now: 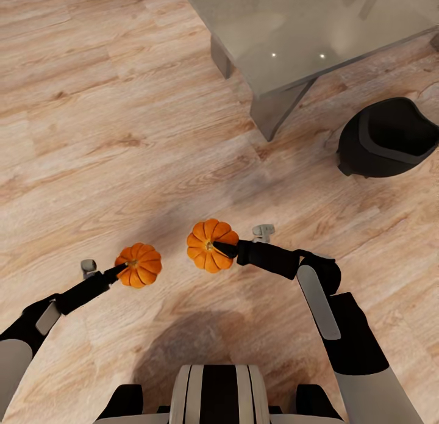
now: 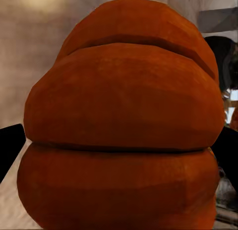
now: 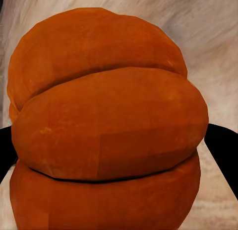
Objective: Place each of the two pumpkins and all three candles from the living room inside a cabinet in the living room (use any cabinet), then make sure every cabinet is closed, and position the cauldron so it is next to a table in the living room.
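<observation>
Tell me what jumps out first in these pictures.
Two bright orange pumpkins stand out against the pale wood floor: the left gripper holds the left pumpkin and the right gripper holds the right pumpkin, each filling its wrist view. Further off, on the right, the black cauldron sits on the floor beside the glass-topped table.

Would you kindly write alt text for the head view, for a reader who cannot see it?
Each hand, left hand and right hand, holds an orange pumpkin, left pumpkin and right pumpkin, above a wooden floor. Ahead stand a glass-topped table and a black cauldron.
</observation>
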